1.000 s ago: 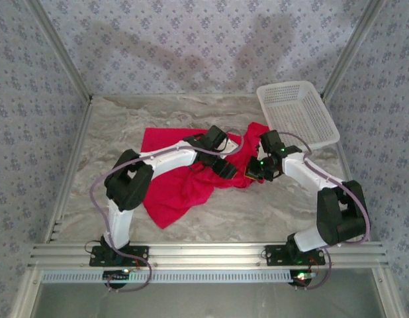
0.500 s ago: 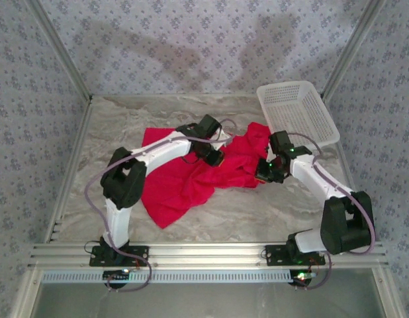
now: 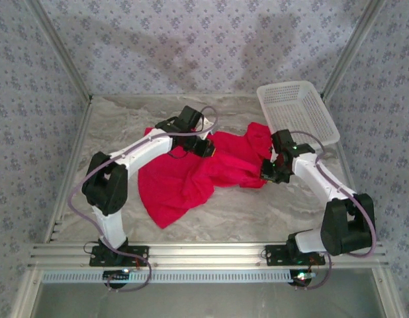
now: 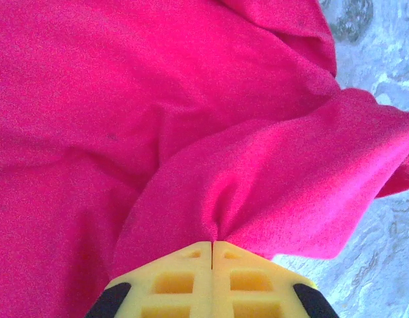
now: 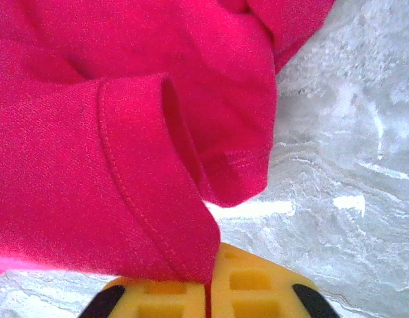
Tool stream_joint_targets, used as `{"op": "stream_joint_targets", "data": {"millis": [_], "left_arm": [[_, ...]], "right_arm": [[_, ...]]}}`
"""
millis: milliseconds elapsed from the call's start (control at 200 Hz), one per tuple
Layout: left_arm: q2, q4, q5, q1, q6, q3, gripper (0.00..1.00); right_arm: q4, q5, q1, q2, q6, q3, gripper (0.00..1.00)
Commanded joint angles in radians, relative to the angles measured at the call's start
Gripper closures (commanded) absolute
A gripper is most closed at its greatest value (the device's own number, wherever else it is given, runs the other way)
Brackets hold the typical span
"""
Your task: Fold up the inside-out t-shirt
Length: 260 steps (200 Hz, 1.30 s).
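Red inside-out t-shirt (image 3: pixel 191 179) lay rumpled mid-table, its bulk trailing off to a point toward 7 o'clock on the marbled table (image 3: pixel 257 212). The left gripper (image 3: pixel 203 147) sat at the shirt's 12 o'clock edge, and in the left wrist view its yellow fingers (image 4: pixel 178 281) were pressed together with a pleat of red cloth pinched in the seam between them. The right gripper (image 3: pixel 269 171) sat at the shirt's 3 o'clock edge. In the right wrist view its fingers (image 5: pixel 257 281) were opening at a stitched hem, with a folded sleeve-like flap hanging just above and bare table to the 3 o'clock side. A white mesh basket (image 3: pixel 297 112) sat at the 2 o'clock corner, near the shirt, contact unclear.
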Motion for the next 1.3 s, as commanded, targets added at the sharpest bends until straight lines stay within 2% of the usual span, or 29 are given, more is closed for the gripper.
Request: {"op": "stream_joint_targets", "data": {"millis": [0, 165, 295, 525, 620, 670, 800, 884, 1009, 1129, 1254, 1294], "left_arm": [[0.009, 0.065, 0.095, -0.015, -0.068, 0.007, 1.0], [0.023, 0.066, 0.115, -0.017, -0.089, -0.003, 1.0], [0.015, 0.064, 0.116, -0.017, -0.086, -0.011, 1.0], [0.003, 0.046, 0.118, -0.015, -0.078, -0.005, 1.0], [-0.007, 0.042, 0.116, -0.015, -0.075, -0.013, 1.0], [-0.012, 0.044, 0.118, -0.015, -0.075, -0.018, 1.0], [-0.017, 0.04, 0.116, -0.015, -0.068, -0.023, 1.0], [-0.016, 0.04, 0.118, -0.014, -0.068, -0.023, 1.0], [-0.008, 0.041, 0.121, -0.015, -0.067, -0.015, 1.0], [-0.003, 0.04, 0.124, -0.012, -0.067, -0.008, 1.0], [-0.003, 0.047, 0.131, -0.004, -0.071, -0.012, 1.0], [-0.003, 0.049, 0.135, 0.0, -0.078, -0.014, 1.0]], "right_arm": [[-0.016, -0.078, 0.047, -0.022, 0.037, 0.059, 0.67], [0.067, -0.141, 0.169, -0.026, 0.124, 0.065, 0.75], [0.154, -0.144, 0.194, 0.054, 0.14, 0.086, 0.8], [0.245, 0.016, 0.185, 0.242, 0.115, 0.206, 0.78], [0.269, 0.102, 0.184, 0.283, 0.115, 0.226, 0.83], [0.27, 0.146, 0.184, 0.298, 0.122, 0.272, 0.89], [0.278, 0.164, 0.193, 0.319, 0.134, 0.278, 0.92], [0.282, 0.163, 0.204, 0.326, 0.136, 0.265, 0.88], [0.309, 0.117, 0.214, 0.327, 0.163, 0.203, 0.63], [0.374, 0.036, 0.239, 0.311, 0.223, 0.127, 0.5], [0.424, 0.011, 0.259, 0.309, 0.27, 0.087, 0.47], [0.432, 0.0, 0.258, 0.314, 0.278, 0.086, 0.54]]}}
